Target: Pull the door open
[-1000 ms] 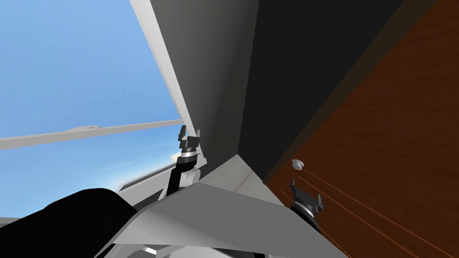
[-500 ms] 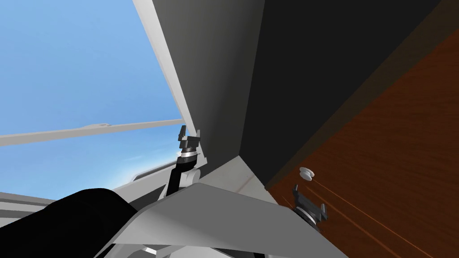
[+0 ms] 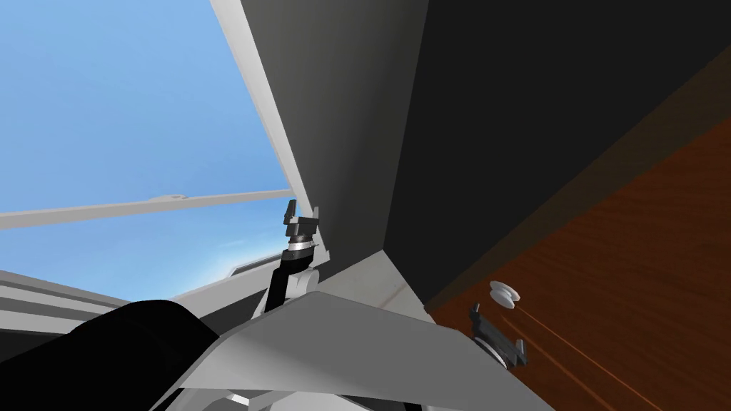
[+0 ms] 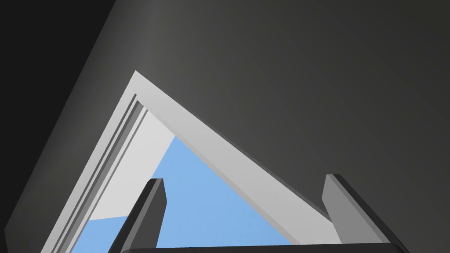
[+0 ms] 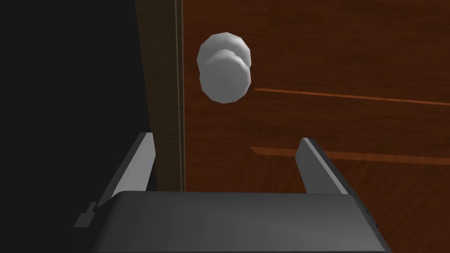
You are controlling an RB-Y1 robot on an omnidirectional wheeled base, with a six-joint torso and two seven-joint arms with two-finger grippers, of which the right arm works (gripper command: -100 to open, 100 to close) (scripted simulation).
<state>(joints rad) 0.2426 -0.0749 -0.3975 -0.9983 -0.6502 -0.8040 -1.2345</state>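
Door knob [image 5: 224, 72] by door [image 5: 329, 52] edge | right end effector [image 5: 226, 137] spread, not touching

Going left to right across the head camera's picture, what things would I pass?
Blue window pane → left gripper → dark grey wall → white round door knob → reddish-brown wooden door.

Open air lies between the spread fingers of the right gripper [image 5: 226, 139] and the round white door knob [image 5: 224, 74] ahead. Behind the knob the brown wooden door [image 5: 334, 48] blocks passage, with a dark wall [image 5: 66, 88] alongside.
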